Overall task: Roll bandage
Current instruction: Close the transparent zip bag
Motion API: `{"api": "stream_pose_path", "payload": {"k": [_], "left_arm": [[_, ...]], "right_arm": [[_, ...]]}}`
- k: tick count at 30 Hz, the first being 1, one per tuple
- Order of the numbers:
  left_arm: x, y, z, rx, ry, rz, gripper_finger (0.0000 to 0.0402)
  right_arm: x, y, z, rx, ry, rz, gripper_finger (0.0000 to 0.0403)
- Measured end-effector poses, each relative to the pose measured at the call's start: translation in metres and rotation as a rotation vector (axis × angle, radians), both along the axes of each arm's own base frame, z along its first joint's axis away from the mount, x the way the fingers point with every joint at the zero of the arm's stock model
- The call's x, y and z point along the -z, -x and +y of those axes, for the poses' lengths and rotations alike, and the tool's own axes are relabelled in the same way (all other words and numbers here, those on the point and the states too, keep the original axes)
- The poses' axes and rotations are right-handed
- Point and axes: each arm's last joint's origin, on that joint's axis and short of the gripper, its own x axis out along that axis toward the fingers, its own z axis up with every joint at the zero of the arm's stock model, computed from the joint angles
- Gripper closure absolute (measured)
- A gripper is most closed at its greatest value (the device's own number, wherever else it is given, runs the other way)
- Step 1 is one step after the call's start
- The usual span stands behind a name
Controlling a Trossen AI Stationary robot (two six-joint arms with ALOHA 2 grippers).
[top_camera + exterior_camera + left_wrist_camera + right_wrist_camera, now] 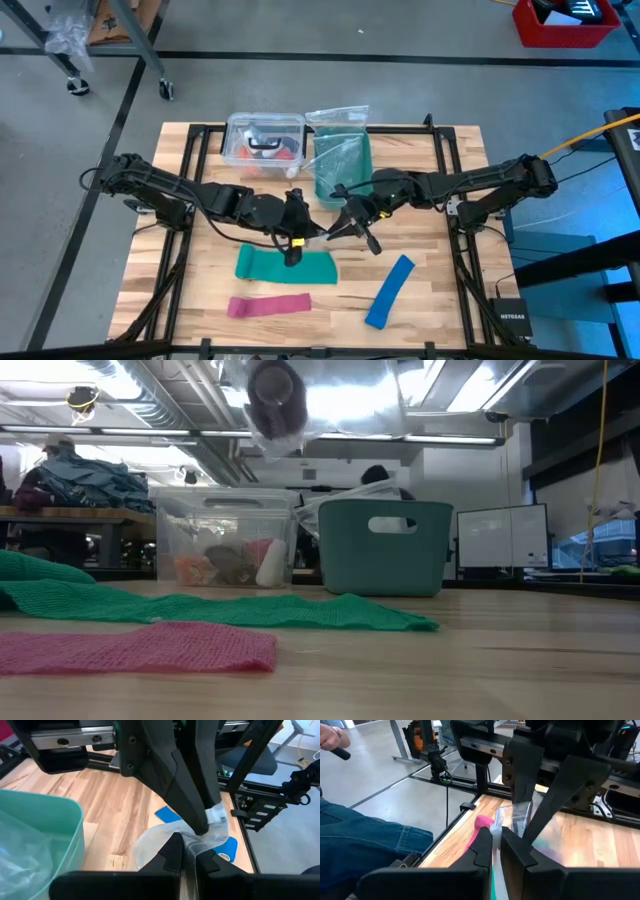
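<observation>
A clear plastic bag (155,840) hangs in the air over the middle of the table, between my two grippers. In the low view a dark purplish roll, the bandage (275,395), shows through the bag (300,410) near the picture's top. My left gripper (303,228) (188,840) comes from the table's left and is shut on the bag. My right gripper (347,226) (496,831) comes from the right and is shut on it too, close beside the left one. My left gripper pinches the bag's crumpled clear film (202,842) between its two fingers, slanting slightly down from the table's left. The bag hangs below the fingers, clear of the table. My right gripper pinches the bag's upper edge (512,817) between its two fingers, coming nearly level from the table's right. The film stands up past the fingertips, next to the left gripper's fingers (530,795).
On the wood below lie a green strip (286,265), a pink strip (268,305) and a blue strip (390,292). At the far side stand a teal basket (343,165) with bags in it and a clear lidded box (265,140). A person's leg in jeans (365,845) shows beyond the table.
</observation>
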Motion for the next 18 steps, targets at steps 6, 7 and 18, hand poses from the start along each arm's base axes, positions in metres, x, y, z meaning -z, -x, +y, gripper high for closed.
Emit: {"api": "stream_pose_path", "payload": {"k": [6, 7, 18], "left_arm": [[0.000, 0.003, -0.010, 0.005, 0.007, -0.004, 0.0402], [-0.001, 0.004, -0.010, 0.003, 0.010, -0.007, 0.0401], [-0.003, 0.006, -0.013, 0.017, 0.043, -0.012, 0.0401]], "right_arm": [[0.005, 0.002, -0.001, 0.020, 0.022, 0.057, 0.0378], [0.006, 0.002, -0.001, 0.024, 0.024, 0.062, 0.0378], [0.004, 0.001, -0.001, 0.031, 0.021, 0.043, 0.0378]]}}
